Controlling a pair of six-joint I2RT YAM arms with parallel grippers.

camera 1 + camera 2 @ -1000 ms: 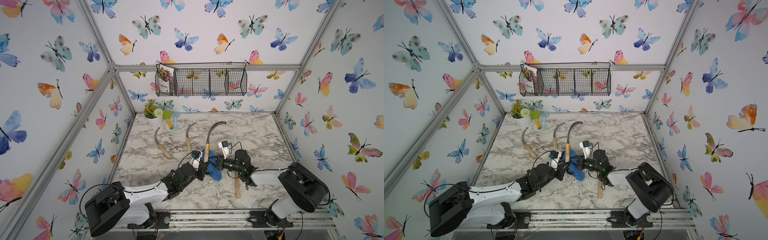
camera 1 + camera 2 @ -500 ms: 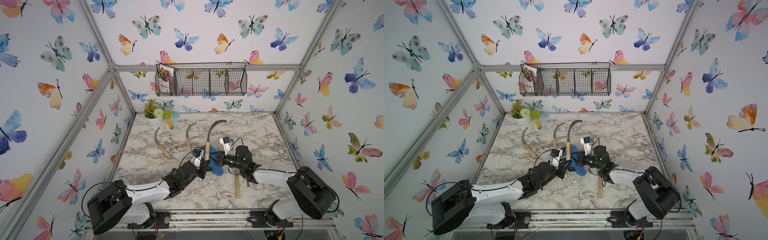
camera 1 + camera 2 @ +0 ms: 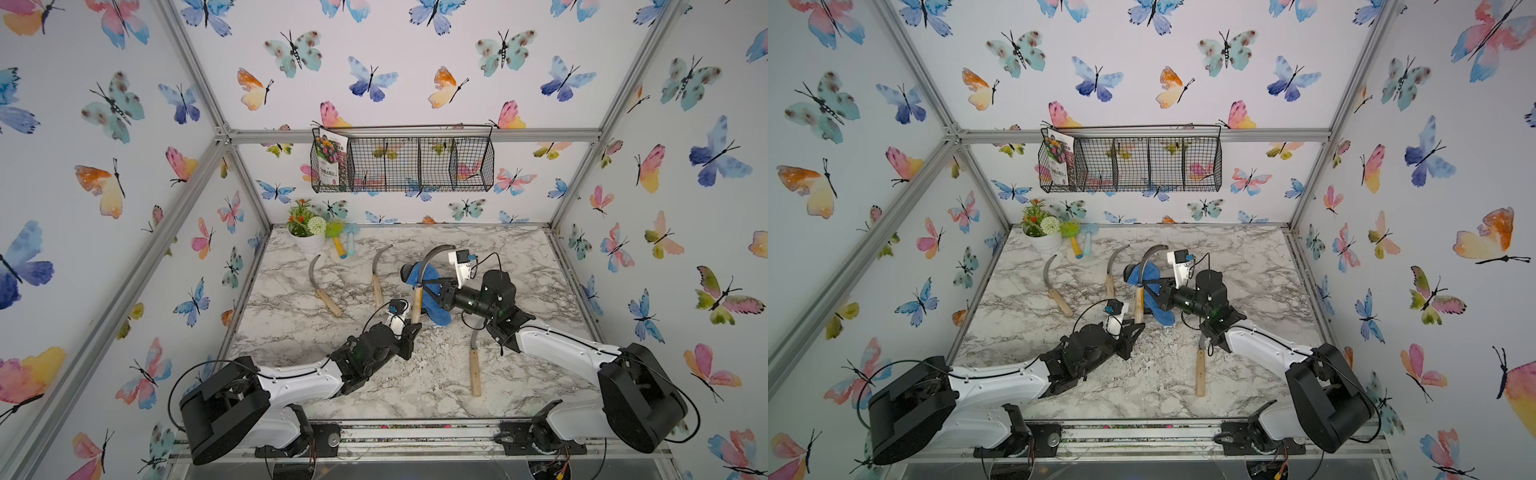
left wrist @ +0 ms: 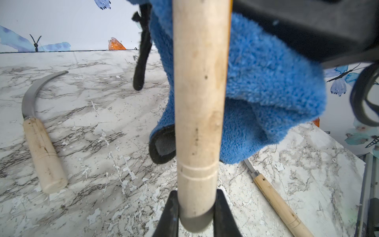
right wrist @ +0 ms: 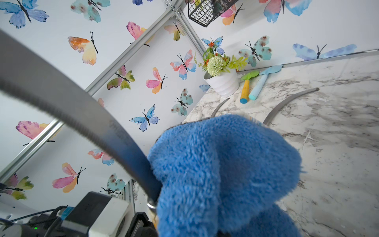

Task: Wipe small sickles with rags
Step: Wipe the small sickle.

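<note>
In both top views the left pincer [image 3: 411,326] is clenched on the butt of the pale handle of the held sickle [image 3: 416,303]. The held sickle stands nearly upright above the marble worktop [image 3: 519,257], its grey blade arching up and over toward the right arm. The right pincer [image 3: 434,291] comes in from the side, clamped on the blue rag [image 3: 438,316]. The blue rag is folded about the blade just above the handle, one lobe showing behind the blade and another hanging below the pincer, clear of the worktop. Flat on the worktop lie the far-left sickle [image 3: 322,289] and the middle sickle [image 3: 377,276] beyond the left arm, and the near sickle [image 3: 474,368] partly under the right forearm. In the left wrist view the handle [image 4: 199,102] fills the middle, its end wedged between the two black fingers [image 4: 169,217] of the left pincer [image 4: 195,215]. The blue rag [image 4: 266,92] hangs just behind the handle. The middle sickle [image 4: 37,133] and the near sickle [image 4: 274,197] lie apart on the worktop [image 4: 102,123], one to either side of the handle. In the right wrist view the blue rag [image 5: 225,174] bunches close before the lens and hides the right pincer's fingers. The serrated blade [image 5: 71,102] comes out of the rag's fold and sweeps away in an arc. Beyond stand a white flower pot [image 5: 223,84] and two toy tools [image 5: 246,88], with the blade tips of the far-left sickle [image 5: 220,106] and the middle sickle [image 5: 287,102] near them.
</note>
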